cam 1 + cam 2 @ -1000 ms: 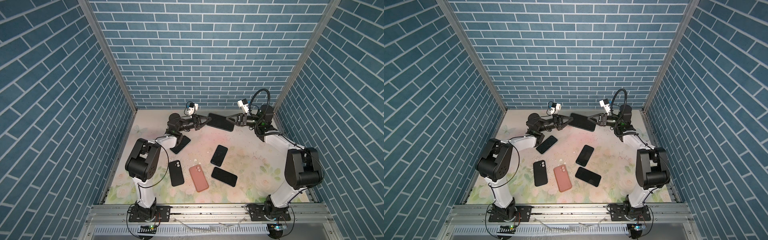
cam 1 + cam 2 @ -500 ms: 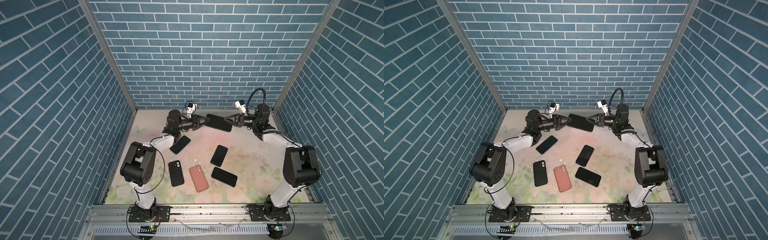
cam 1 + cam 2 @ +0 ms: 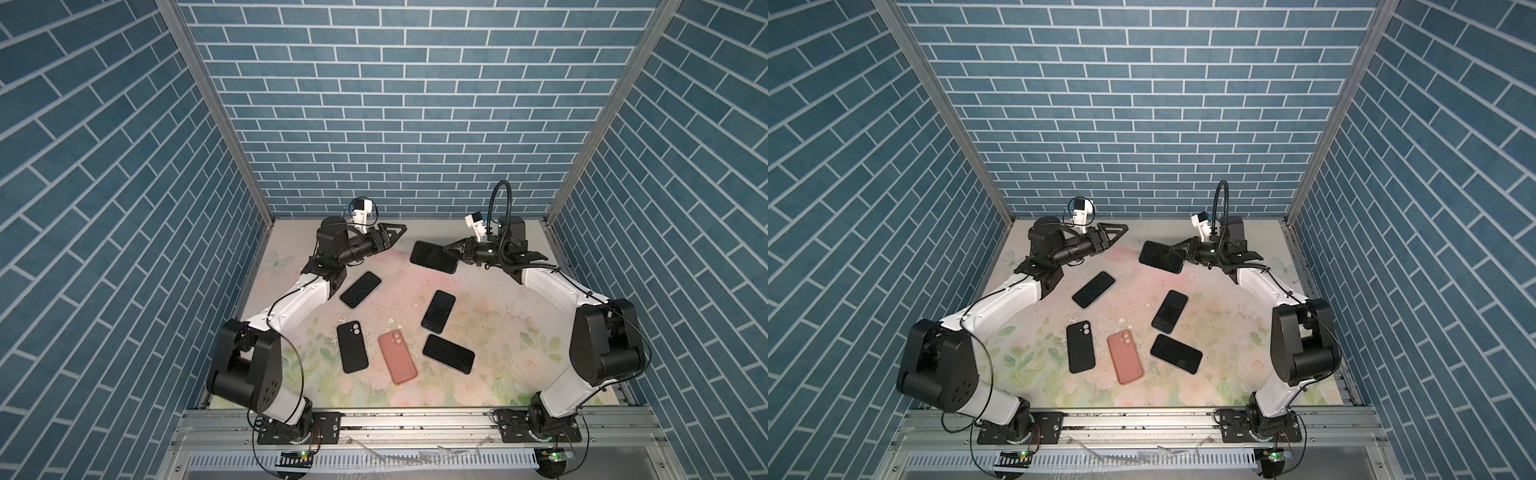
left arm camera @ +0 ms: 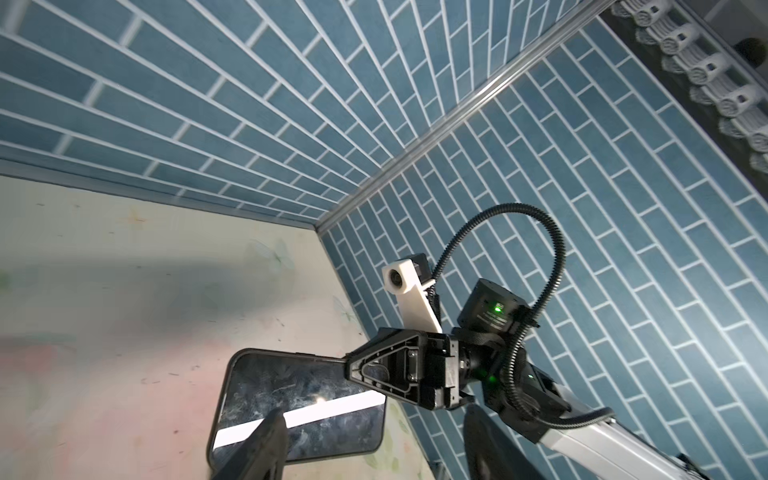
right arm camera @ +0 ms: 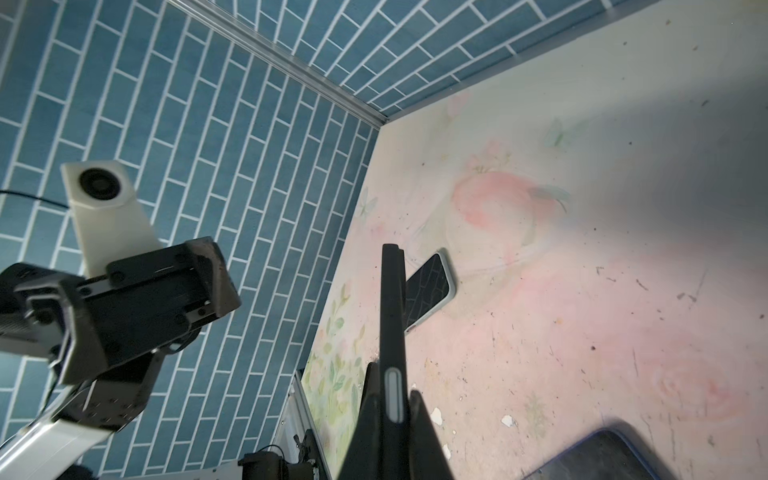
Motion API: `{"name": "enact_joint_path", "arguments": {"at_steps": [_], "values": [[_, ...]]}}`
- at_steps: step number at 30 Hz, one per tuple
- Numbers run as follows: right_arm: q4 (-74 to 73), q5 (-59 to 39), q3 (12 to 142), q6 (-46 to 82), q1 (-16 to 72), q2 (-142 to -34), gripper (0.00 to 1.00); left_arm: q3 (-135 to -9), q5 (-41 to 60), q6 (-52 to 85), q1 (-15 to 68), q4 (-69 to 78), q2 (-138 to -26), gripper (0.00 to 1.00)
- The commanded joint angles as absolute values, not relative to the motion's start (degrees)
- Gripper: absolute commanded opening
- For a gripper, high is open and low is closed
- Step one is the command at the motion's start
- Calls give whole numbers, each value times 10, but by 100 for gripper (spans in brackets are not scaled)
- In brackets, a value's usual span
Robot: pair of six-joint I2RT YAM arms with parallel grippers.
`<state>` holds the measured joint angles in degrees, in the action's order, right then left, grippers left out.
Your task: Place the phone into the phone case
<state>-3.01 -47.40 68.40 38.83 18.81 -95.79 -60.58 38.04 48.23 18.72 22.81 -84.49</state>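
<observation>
The right jaws pinched the phone (image 3: 433, 257) by one end above the desk (image 3: 498, 320), likely keeping its body free for casing; the left jaws stood spread, clear.

Black phone (image 3: 432, 257) held in the air at the back; two cases and three phones lie flat below.
Black phone is clamped at one end by right gripper (image 3: 453, 255), long axis roughly level, with its smudged glossy screen (image 4: 299, 399) showing; it is edge-on in the right wrist view, with a grey side button. Black case (image 3: 352, 347) and pink case (image 3: 397, 357) lie side by side, camera cutouts up; can't tell if empty. Screen-up dark phones: left phone (image 3: 360, 289), middle phone (image 3: 438, 311), front-right phone (image 3: 449, 353), all apart.
</observation>
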Motion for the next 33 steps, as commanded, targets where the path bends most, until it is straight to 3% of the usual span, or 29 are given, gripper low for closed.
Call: {"name": "enact_joint_path", "arguments": {"at_steps": [1,5,19,27,33], "values": [[-59,-393,698,420,226,-982,0,-577,278,408,176,146,-799,73],[-56,-326,721,431,254,-1031,0,-557,236,376,168,106,-753,76],[-85,-231,800,443,300,-1183,0,-498,241,382,156,119,-711,76],[-86,-223,787,442,316,-1214,17,-484,241,385,148,119,-697,76],[-91,-243,764,436,322,-1213,22,-478,239,386,142,118,-695,76]]}}
